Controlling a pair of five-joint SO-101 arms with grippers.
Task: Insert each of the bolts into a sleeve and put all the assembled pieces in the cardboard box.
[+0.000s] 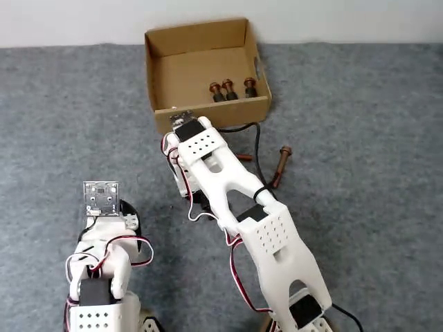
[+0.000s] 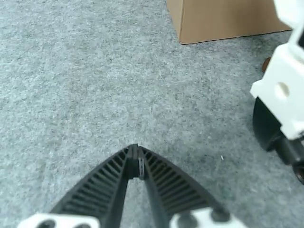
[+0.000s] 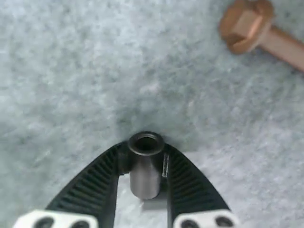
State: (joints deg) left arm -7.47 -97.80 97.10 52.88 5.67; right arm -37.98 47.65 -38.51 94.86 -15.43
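Your right gripper [image 3: 145, 151] pinches the dark sleeve [image 3: 145, 178], open bore outward; the sleeve's far end is hidden between the fingers. A copper bolt [image 3: 244, 23] lies near, its shank cut off at the edge. Your left gripper [image 2: 135, 156] is pressed together, holding nothing. Three assembled pieces [image 1: 232, 90] sit in the cardboard box [image 1: 180, 69].

Folded back at near left, with left gripper [image 2: 135, 161] pinched closed; stretched far at centre, with right gripper [image 3: 145, 152] clamped on sleeve [image 3: 145, 178].

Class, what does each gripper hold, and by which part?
The right gripper clamps a sleeve by its sides, open end outward; the left gripper holds nothing.
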